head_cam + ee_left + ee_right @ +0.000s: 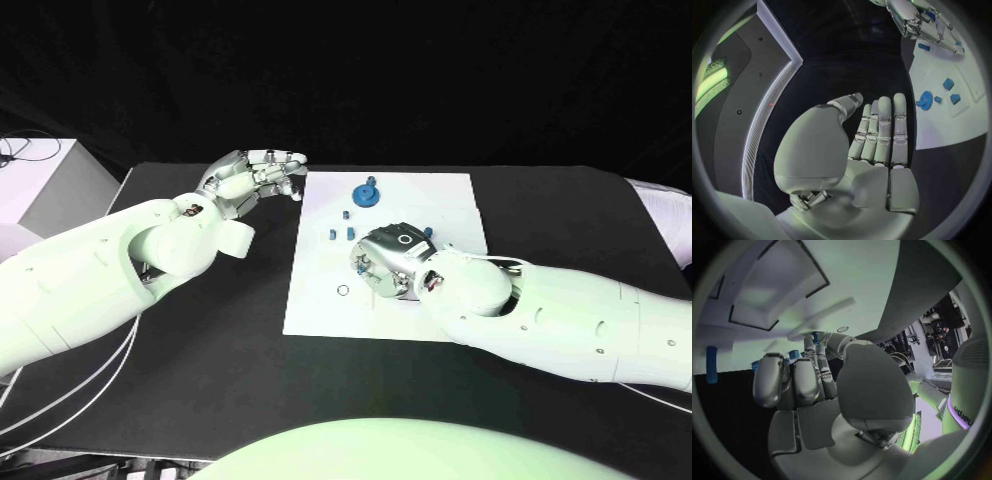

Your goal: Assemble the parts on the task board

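While my left hand (257, 178) hovers over the black worktop (216, 340) just beside the task board (325, 300), fingers close together and partly curled, holding nothing, my right hand (394, 262) sits low over the board's middle, fingers curled; I cannot tell if they grip anything. Blue parts (368, 194) lie near the far edge.

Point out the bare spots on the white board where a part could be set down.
The task board is bare along its near edge, in front of the small ring and beside the right robot hand. Its far right corner, right of the round blue part, is bare too. The middle is crowded: small blue pieces and the right robot hand sit there. The left robot hand hovers off the board.
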`<state>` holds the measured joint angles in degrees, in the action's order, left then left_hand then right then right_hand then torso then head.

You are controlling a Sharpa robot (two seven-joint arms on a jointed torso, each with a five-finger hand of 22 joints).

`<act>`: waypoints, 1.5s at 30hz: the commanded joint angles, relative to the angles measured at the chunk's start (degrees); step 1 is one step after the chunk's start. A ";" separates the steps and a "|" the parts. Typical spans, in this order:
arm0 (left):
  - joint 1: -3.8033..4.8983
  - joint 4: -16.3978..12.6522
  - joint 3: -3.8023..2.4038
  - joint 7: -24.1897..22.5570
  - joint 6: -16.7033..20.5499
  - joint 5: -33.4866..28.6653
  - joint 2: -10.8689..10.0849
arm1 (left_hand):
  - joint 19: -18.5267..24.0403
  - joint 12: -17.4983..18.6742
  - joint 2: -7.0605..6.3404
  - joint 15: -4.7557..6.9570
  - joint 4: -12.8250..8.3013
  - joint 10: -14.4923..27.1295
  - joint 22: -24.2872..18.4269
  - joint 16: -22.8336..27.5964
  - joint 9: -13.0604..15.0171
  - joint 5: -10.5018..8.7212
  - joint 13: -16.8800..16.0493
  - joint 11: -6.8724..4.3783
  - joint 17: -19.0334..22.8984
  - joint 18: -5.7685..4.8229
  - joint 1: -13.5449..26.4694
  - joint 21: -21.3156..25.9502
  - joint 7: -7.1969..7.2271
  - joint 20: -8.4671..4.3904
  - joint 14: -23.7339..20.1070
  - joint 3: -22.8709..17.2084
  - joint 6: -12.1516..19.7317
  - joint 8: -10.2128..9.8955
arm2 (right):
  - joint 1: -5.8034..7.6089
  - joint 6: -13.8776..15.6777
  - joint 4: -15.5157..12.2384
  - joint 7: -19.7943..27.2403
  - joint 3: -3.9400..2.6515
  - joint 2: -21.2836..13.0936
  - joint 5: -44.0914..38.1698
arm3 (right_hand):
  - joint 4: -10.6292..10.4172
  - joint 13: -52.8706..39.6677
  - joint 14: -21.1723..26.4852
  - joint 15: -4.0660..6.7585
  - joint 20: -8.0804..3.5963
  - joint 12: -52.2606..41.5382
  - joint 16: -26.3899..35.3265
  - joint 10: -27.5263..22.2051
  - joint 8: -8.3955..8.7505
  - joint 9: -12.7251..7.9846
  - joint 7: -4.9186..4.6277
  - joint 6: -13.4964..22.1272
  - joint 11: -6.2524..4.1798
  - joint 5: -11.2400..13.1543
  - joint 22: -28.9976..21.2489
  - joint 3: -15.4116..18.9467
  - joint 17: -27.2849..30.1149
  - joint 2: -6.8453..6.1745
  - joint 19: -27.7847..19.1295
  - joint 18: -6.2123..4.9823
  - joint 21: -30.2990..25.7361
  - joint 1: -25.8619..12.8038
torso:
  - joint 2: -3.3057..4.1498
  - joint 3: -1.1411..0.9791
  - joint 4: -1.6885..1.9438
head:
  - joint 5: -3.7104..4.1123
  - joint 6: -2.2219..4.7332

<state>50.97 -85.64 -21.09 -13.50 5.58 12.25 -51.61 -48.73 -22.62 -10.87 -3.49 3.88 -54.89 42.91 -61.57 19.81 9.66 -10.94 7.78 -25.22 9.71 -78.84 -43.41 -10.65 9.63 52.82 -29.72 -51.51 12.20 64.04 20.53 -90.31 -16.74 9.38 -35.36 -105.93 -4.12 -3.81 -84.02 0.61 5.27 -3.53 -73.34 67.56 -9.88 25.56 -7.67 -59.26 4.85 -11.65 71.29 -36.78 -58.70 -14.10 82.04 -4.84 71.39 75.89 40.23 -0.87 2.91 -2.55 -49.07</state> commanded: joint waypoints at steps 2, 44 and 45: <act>0.01 -0.12 -0.04 -0.08 -0.72 0.00 -0.02 | -0.58 -0.08 0.13 -0.51 0.06 0.41 -0.15 0.27 -0.08 0.02 0.08 -0.07 0.09 0.74 -0.05 0.44 -0.38 -0.02 -0.03 0.49 -0.12 0.33 | -0.15 -0.74 -0.35 1.32 0.12 -0.16 0.67 | 0.02 0.02 -0.53 -0.50 0.10 0.07 0.07 -0.83 0.34 -0.07 -0.09 0.53 -0.02 0.21 -0.19 0.55 0.17 -0.67 -0.49 0.22 -0.51 0.17 | -0.01 -0.01 0.02 | 0.01 -0.08; 0.01 0.17 -0.04 0.31 -1.27 0.01 0.08 | -0.70 -0.05 0.14 -0.55 0.15 0.74 -0.38 0.36 -0.11 -0.01 0.13 -0.02 0.12 0.74 -0.13 0.76 -0.38 0.02 -0.09 0.64 0.01 0.35 | 3.71 2.77 -5.01 0.82 -1.01 -8.67 9.39 | -8.11 -0.11 0.63 -1.01 0.36 -1.47 1.40 -3.79 4.56 -6.76 -1.26 4.78 0.57 0.85 -8.72 10.17 6.97 -1.25 -2.00 -1.54 -11.85 9.13 | -0.15 0.03 -0.18 | 1.91 2.31; 0.01 0.20 -0.03 0.29 -1.26 0.02 0.10 | -0.70 -0.05 0.14 -0.55 0.15 0.74 -0.38 0.36 -0.11 -0.01 0.13 -0.02 0.12 0.74 -0.13 0.76 -0.38 0.02 -0.09 0.64 0.01 0.35 | 4.42 1.67 -5.10 1.18 -1.12 -9.39 10.24 | -8.18 -0.14 0.58 -1.03 0.32 -1.49 1.25 -3.56 4.48 -6.77 -1.29 4.65 0.55 0.79 -8.48 10.04 6.73 -1.30 -1.92 -1.50 -11.61 9.02 | -0.14 0.03 -0.18 | 2.15 2.55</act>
<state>50.97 -85.39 -21.08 -12.86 5.25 12.25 -51.63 -49.15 -22.62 -10.87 -3.70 4.03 -54.47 42.57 -61.57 19.76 9.66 -10.89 7.78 -25.18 9.70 -78.84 -42.85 -10.65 9.63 52.61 -29.57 -51.51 12.20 68.12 24.62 -95.17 -17.29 8.29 -44.34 -100.58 -12.26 -3.97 -83.29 -0.52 5.54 -5.18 -71.84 63.74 -5.07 18.84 -8.98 -54.31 5.48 -10.65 62.71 -26.43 -51.90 -15.06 79.72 -6.65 59.59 84.84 40.13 -0.84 2.85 -0.74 -46.91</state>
